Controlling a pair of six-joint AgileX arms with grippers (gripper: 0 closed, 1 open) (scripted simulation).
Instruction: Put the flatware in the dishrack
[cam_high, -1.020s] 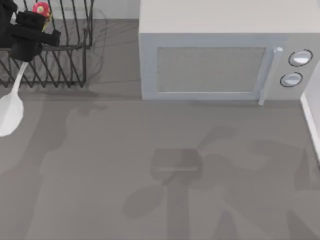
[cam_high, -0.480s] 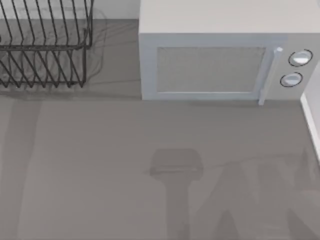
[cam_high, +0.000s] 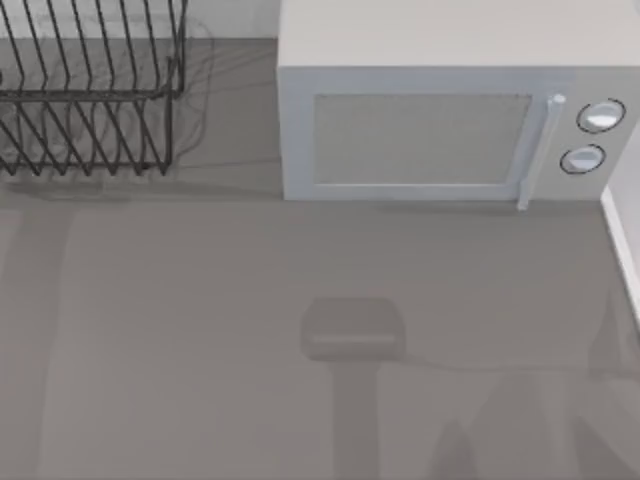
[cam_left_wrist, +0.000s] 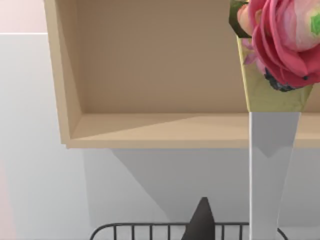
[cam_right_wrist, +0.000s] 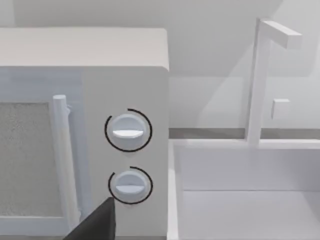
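Holding the white spoon (cam_left_wrist: 270, 165) by its slim handle under the red-and-yellow knob, I judge my left pincer closed on it, though I cannot tell how wide, keeping it upright above the black wire dishrack (cam_left_wrist: 150, 231) for lowering between rods.

A rendered kitchen: a grey microwave (cam_high: 440, 120) with 2 round dials stands on the desk (cam_high: 200, 340) beside a black wire dishrack (cam_high: 90, 90), a white sink (cam_right_wrist: 240, 200) alongside, a wooden wall shelf (cam_left_wrist: 150, 100) above.
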